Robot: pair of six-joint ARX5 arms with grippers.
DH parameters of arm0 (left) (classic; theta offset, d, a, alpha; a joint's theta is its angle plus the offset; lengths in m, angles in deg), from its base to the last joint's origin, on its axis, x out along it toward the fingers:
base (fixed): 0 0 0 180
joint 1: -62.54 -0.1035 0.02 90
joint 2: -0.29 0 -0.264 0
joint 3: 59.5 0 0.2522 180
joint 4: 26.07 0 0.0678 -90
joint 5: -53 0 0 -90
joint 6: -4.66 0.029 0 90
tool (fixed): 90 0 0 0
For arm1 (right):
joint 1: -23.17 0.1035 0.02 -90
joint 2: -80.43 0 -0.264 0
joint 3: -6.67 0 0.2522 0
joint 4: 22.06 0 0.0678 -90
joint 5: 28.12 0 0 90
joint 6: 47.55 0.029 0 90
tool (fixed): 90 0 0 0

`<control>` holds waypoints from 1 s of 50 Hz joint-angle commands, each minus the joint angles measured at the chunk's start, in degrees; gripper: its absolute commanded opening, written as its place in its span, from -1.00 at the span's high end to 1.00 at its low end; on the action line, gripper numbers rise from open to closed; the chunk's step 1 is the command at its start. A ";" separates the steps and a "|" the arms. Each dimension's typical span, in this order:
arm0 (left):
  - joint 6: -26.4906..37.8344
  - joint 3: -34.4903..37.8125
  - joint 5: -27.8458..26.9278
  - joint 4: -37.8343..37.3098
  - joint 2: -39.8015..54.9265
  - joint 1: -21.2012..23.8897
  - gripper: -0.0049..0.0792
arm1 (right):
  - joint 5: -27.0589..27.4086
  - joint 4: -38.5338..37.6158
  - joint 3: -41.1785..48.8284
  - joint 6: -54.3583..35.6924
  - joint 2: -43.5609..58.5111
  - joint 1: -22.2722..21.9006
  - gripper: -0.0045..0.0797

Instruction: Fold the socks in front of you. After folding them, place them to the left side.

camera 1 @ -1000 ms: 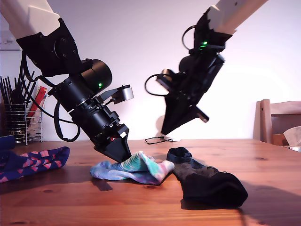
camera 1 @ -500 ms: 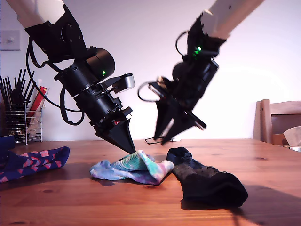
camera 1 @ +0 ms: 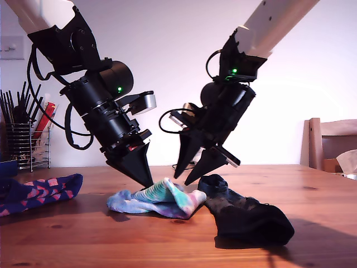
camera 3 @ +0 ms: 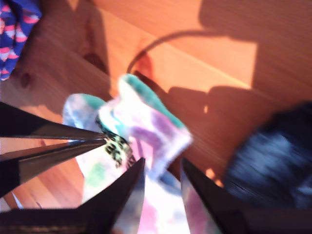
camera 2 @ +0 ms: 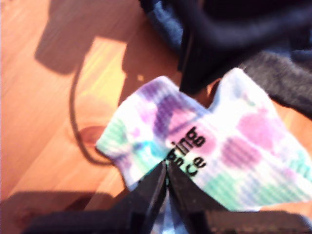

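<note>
Where its tips meet at frame centre of the exterior view, my first gripper [camera 1: 149,184] has its jaws pressed together at the upper fold of the tie-dye sock [camera 1: 159,201]; whether cloth is pinched is hard to tell. My second gripper [camera 1: 182,180] stands parted just over the same sock, blurred in its own wrist view. Lower right lies the black sock [camera 1: 248,216]. At the left edge, the navy sock [camera 1: 39,191] is cut off on the surface [camera 1: 167,245].

Exterior view low at table [camera 1: 312,184] level, blurry wrist views close above, all sharing tie-dye sock [camera 1: 159,200].
</note>
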 commanded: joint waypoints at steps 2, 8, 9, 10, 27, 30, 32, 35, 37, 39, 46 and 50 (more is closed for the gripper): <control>0.61 0.46 -0.07 -0.57 0.94 -0.09 0.93 | -0.13 -0.79 0.33 0.72 1.62 0.66 0.27; 1.09 0.63 -0.04 -0.50 1.33 -0.09 0.93 | 0.04 -1.18 0.33 1.11 2.29 0.72 0.27; 1.20 0.63 -0.04 -0.42 1.44 -0.09 0.93 | 0.04 -1.27 0.33 1.11 2.34 0.74 0.27; 1.46 0.63 -0.04 -0.22 1.66 -0.09 0.93 | 0.04 -1.38 0.33 1.11 2.34 0.72 0.27; 1.49 0.63 -0.55 0.74 4.11 -0.07 0.93 | 3.37 -2.89 0.33 -0.22 2.38 0.68 0.27; 1.46 0.63 -1.05 0.72 4.37 -0.04 0.93 | 4.04 -3.28 0.33 -0.26 2.40 0.68 0.27; 1.46 0.63 -1.46 0.61 4.37 -0.04 0.93 | 4.87 -3.37 0.33 -0.28 2.54 0.68 0.27; 1.46 0.66 -1.57 0.55 4.37 -0.04 0.93 | 4.90 -3.26 0.33 -0.26 2.91 0.68 0.27; 1.46 0.63 -1.57 0.55 4.37 -0.04 0.93 | 4.94 -2.82 0.33 -0.33 3.19 0.68 0.27; 1.46 0.63 -1.57 0.42 4.37 -0.04 0.93 | 4.92 -2.56 0.33 -0.39 3.63 0.68 0.27; 1.53 0.63 -1.57 0.33 4.39 -0.07 0.93 | 4.68 -2.45 0.33 -0.37 4.52 0.68 0.27; 1.55 0.63 -1.57 0.33 4.39 -0.09 0.93 | 4.63 -2.38 0.33 -0.35 4.66 0.68 0.27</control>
